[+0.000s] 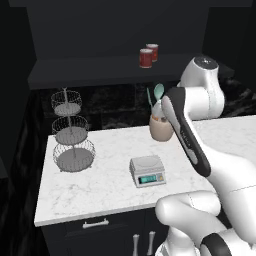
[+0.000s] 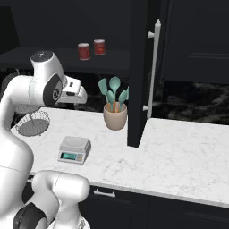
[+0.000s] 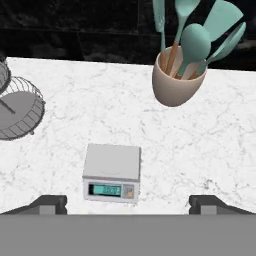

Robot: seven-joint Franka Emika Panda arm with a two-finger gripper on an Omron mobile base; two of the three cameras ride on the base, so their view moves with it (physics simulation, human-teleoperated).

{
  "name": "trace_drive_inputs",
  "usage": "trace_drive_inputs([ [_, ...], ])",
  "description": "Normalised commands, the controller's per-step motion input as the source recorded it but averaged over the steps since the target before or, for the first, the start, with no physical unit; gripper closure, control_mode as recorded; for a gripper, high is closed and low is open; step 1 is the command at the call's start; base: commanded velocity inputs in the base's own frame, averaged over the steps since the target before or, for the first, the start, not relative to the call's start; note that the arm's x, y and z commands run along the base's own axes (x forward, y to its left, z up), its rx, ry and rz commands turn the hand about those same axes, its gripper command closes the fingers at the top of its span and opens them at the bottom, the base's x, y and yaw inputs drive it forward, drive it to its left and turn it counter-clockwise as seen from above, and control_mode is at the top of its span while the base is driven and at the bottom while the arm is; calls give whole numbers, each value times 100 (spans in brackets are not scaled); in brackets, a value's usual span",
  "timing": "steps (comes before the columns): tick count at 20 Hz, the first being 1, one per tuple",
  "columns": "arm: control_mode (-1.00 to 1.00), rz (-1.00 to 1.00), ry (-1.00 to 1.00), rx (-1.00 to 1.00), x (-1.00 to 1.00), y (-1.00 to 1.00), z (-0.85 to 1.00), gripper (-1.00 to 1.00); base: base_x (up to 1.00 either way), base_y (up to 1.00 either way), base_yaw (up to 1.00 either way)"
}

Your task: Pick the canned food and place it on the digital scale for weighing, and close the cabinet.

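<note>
Spreading pale and marbled across the dark kitchen, tabletop (image 1: pixel 100 190) carrying the digital scale (image 1: pixel 147 170) near its front edge, teal display facing forward, top plate bare. Sitting well apart at 12 o'clock from the scale, on the open shelf of the cabinet (image 2: pixel 179 40), the canned food (image 1: pixel 145 58), the darker tin, with a brighter red tin (image 1: pixel 152 52) just beside it at roughly 1 o'clock and slightly behind in the left base view. Standing wide open in the right base view, cabinet door (image 2: pixel 137 76) edge-on over the tabletop, its long silver bar handle (image 2: pixel 153 67) running vertically. Resting at 1 o'clock from the scale, a beige utensil crock (image 3: pixel 176 82) bristling with teal spoons and spatulas (image 3: pixel 196 40). Rising at 9 o'clock from the scale, a three-tier wire basket stand (image 1: pixel 71 132), each tier empty-looking. Hovering above the tabletop, end effector (image 3: pixel 128 202) looking down on the scale, fingers (image 3: pixel 50 202) spread wide apart at the bottom of the hand view, gripping nothing. Sitting just above the fingertips in that view, the scale, not touched by either finger. Showing below the tabletop's front edge, dark lower cupboards (image 1: pixel 100 235) with short silver handles.
</note>
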Motion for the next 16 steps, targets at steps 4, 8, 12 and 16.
trace_drive_inputs([
  [4,-100,-6,-26,0,-36,17,55,-100,0,0,0],
  [8,-100,-9,-14,0,-22,9,56,-100,0,0,0],
  [12,-100,-14,-3,3,-5,7,47,-100,0,0,0],
  [16,-100,-2,0,2,0,10,59,-100,0,0,0],
])
